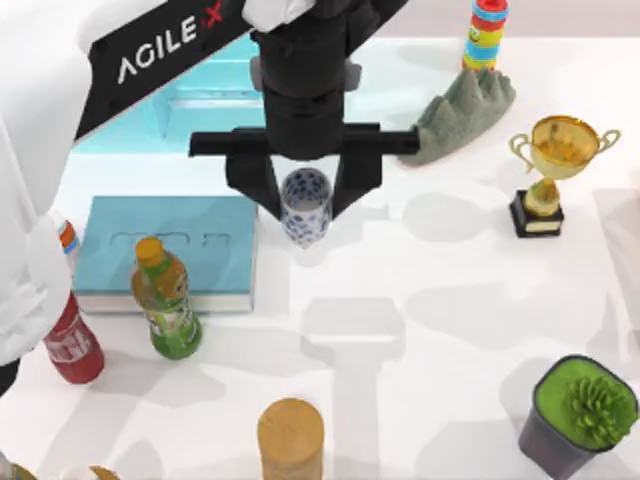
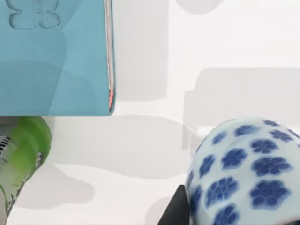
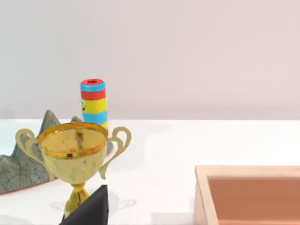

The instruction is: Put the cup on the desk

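The cup point(image 1: 305, 207), white with blue flowers, hangs upright between the black fingers of my left gripper point(image 1: 305, 200), which is shut on it above the desk point(image 1: 430, 300), just right of the teal book. In the left wrist view the cup point(image 2: 243, 173) fills the near corner, with the white desk point(image 2: 150, 47) below it. My right gripper point(image 3: 91, 211) is parked at the right side, close to the golden trophy.
A teal book point(image 1: 165, 250) and a light-blue cabinet point(image 1: 215, 100) lie left of the cup. A green bottle point(image 1: 168, 300), red bottle point(image 1: 72, 345) and wooden cylinder point(image 1: 291, 438) stand in front. Trophy point(image 1: 555, 170), grey rock point(image 1: 465, 115), potted plant point(image 1: 580, 415) and wooden tray point(image 3: 248, 194) sit right.
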Tool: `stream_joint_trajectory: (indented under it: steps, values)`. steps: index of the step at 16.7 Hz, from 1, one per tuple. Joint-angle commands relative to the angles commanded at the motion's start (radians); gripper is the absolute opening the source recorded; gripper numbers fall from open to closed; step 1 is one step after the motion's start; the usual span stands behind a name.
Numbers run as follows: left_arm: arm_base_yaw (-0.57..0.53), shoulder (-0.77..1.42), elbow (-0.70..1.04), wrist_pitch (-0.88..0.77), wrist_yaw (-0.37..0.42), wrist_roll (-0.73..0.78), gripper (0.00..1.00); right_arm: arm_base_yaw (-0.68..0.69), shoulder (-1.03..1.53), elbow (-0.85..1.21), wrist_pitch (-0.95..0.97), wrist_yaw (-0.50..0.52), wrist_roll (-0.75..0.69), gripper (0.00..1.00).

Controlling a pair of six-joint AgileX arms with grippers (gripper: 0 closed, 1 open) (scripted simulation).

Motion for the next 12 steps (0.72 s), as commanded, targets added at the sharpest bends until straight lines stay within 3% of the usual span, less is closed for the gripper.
stream_joint_trajectory:
  steps: [4,12]
  values:
    - [0.005,-0.001,-0.02,0.019,0.001,0.001,0.0,0.0,0.0,0.0,0.0,0.0,0.0,1.0]
    - [0.002,-0.004,-0.262,0.258,0.0,0.002,0.0,0.0,0.0,0.0,0.0,0.0,0.0,1.0]
